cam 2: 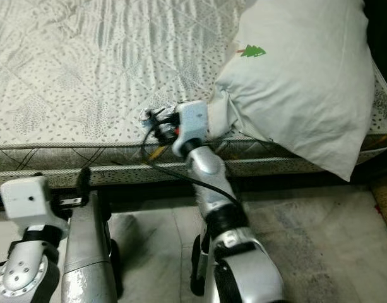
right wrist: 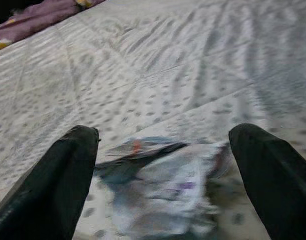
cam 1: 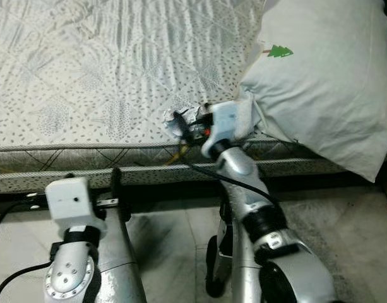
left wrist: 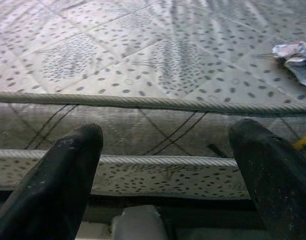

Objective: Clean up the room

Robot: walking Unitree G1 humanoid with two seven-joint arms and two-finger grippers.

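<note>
Here the robot stands at the side of a bed whose mattress (cam 1: pixel 117 76) is covered in a pale quilted fabric with small dark flecks and leaf-like patches, a corded seam running along its edge. Near that edge, roughly in the middle of the head views, lies a crumpled wrapper (right wrist: pixel 162 185), silvery white with bits of blue, red and purple print; it rests flat on the mattress top, just beside the corner of a large white pillow (cam 1: pixel 326 82). The pillow bears a small green tree mark and hangs partly over the edge of the bed toward the floor on the robot's right. The right gripper (right wrist: pixel 162 165) reaches out over the mattress edge and sits right at the wrapper: in the right wrist view its two black fingers (right wrist: pixel 58 180) are spread wide, one on each side of the wrapper, with the crumpled piece lying between them and not pinched. Whether the fingers touch the quilt cannot be told. A black cable runs from this wrist down along the silver forearm, and a yellow strand shows by the fingers, in front of the mattress side. The left gripper (left wrist: pixel 167 175) is held low in front of the mattress side, well apart from the wrapper; its fingers (left wrist: pixel 63 180) are likewise parted with nothing between them, pointing at the seamed side panel. Below the bed, a grey tiled floor (cam 1: pixel 345 221) shows.
</note>
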